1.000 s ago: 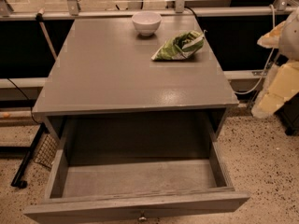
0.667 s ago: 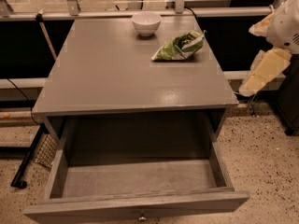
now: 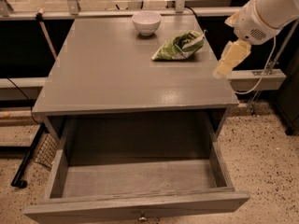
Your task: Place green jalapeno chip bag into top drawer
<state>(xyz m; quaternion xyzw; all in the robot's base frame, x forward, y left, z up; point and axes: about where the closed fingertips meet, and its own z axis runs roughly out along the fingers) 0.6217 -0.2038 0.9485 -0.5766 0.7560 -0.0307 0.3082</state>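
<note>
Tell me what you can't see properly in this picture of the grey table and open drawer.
Camera view:
- Small glossy green chip bag: print too small to read.
- Wide grey wooden top drawer: its front and metal knob are cut by the bottom edge.
- Cream gripper, hovering at the grey table's right edge beside the bag: its white arm leaves the top-right corner.

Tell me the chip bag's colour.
Green with white markings, camera view; the gripper hangs right of the bag.
</note>
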